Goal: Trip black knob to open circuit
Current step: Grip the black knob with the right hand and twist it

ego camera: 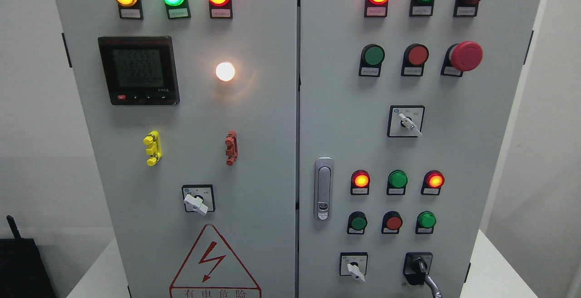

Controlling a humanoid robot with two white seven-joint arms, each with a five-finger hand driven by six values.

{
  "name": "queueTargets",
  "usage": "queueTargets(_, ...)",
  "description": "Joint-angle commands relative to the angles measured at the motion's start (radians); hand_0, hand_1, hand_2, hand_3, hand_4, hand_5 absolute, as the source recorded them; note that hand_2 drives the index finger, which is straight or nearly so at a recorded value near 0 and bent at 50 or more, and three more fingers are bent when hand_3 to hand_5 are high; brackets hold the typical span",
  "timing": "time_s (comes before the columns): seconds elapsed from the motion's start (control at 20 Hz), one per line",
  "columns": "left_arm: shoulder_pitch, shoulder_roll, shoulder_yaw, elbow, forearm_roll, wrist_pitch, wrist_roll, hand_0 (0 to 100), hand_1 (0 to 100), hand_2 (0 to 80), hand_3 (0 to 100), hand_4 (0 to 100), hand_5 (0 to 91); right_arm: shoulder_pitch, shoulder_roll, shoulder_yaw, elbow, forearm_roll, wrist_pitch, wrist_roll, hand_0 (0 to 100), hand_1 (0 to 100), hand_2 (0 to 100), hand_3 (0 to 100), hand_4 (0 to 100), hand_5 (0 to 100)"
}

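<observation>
Cabinet, two doors, lamps lit. Black knob: right door, bottom right corner, beside a white selector. At the knob's lower edge a grey tip shows; whether it is a robot finger or part of the knob, I cannot tell. Elsewhere no hand in sight. Advice: pinch the knob's ridge squarely, turn firmly to its detent, keep clear of the selector.

Grey cabinet, black knob lower right
</observation>
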Motion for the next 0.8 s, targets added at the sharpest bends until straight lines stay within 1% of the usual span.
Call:
queueTargets(0.0, -0.004, -0.002, 0.001, 0.000, 0.002, -0.001, 0.000, 12, 39, 0.0, 0, 0, 0.0, -0.010, 0.000, 0.011, -0.029, 0.004, -0.007, -0.003, 100, 85, 0, 95, 90, 92)
queueTargets(0.75, -0.002, -0.002, 0.001, 0.000, 0.002, -0.001, 0.000, 12, 39, 0.0, 0, 0, 0.0, -0.006, 0.005, 0.039, -0.034, 0.009, -0.007, -0.006, 100, 85, 0, 96, 90, 92)
